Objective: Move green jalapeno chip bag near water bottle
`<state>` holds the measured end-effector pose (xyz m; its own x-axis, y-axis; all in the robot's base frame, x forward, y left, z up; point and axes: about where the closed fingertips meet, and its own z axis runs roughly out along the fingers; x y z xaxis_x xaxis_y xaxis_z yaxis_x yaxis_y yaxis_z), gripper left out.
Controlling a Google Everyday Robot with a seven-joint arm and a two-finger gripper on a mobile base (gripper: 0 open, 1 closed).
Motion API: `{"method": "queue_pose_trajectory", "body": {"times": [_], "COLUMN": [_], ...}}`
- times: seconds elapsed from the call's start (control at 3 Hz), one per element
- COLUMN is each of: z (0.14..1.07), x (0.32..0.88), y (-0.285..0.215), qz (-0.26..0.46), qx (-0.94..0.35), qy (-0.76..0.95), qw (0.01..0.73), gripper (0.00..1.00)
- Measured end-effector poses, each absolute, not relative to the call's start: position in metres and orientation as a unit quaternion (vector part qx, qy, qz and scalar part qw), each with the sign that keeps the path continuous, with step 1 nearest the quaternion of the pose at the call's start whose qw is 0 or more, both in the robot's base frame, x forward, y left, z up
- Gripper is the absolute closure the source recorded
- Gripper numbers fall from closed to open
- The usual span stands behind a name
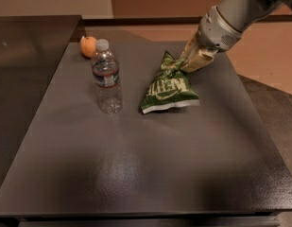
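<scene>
While held by one crinkled corner only, load may slip onto dark tabletop (150, 174), or topple its neighbour if pushed too far left. Gripper (184, 65), above table's far right: fingers closed tight on top corner of green jalapeno chip bag (170, 88), which lies just right of upright water bottle (107, 77).

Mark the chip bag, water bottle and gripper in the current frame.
green jalapeno chip bag (170, 90), camera view: middle of its lettered front.
water bottle (107, 77), camera view: its label band.
gripper (186, 64), camera view: fingertips, shut on the bag's top corner, right of the bottle.
</scene>
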<state>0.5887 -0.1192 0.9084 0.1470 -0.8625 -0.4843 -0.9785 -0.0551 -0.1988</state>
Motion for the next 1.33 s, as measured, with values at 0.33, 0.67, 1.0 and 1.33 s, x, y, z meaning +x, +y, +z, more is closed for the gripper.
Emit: {"method": "queue_pose_trajectory", "body": {"times": [0.33,0.67,1.0,1.33], "z": [0.904,0.902,0.901,0.9], "x": [0.585,0.587,0.591,0.596], "y": [-0.096,-0.078,-0.062,-0.055], "qz": [0.136,0.149,0.16,0.169], "qx": [-0.75,-0.771,-0.787,-0.795], "qy": [0.599,0.569,0.545,0.53], "qw": [0.244,0.244,0.243,0.241], "gripper": [0.83,0.61,0.36,0.13]}}
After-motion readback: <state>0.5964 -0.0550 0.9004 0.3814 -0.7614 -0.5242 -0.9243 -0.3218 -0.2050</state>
